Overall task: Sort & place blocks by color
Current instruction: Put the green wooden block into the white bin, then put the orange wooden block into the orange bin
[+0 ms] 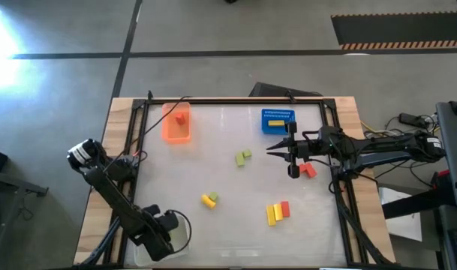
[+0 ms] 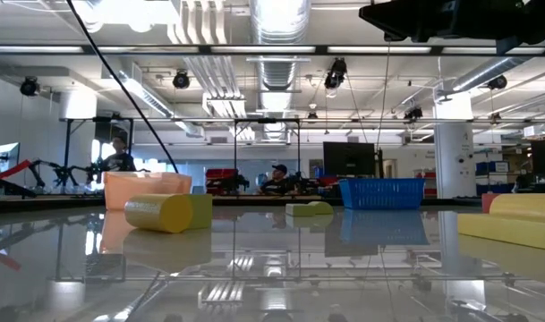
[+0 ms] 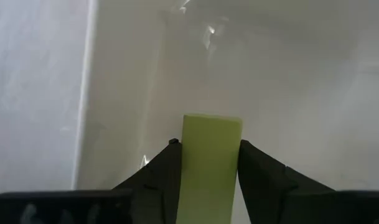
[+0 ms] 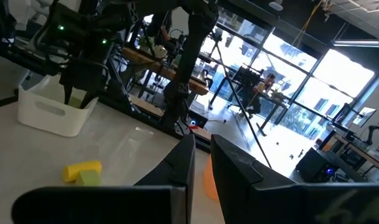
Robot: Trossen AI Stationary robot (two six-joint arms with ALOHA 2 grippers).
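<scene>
One red block (image 1: 181,117) sits in the orange tray (image 1: 176,124); most blocks lie loose mid-table. The left gripper (image 3: 209,163) holds a green block (image 3: 211,162) over the white tray (image 4: 52,109) (near-left corner); the right gripper (image 1: 291,151) is closed, empty.

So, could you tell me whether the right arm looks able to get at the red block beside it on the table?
Probably yes: the right gripper, shut and empty, is held well above the red block, with nothing lying between them.

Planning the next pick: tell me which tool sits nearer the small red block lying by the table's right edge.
Right. The right tool is high above the table, but still nearer the red block; the left tool is far off at the white tray, diagonally across the table.
</scene>
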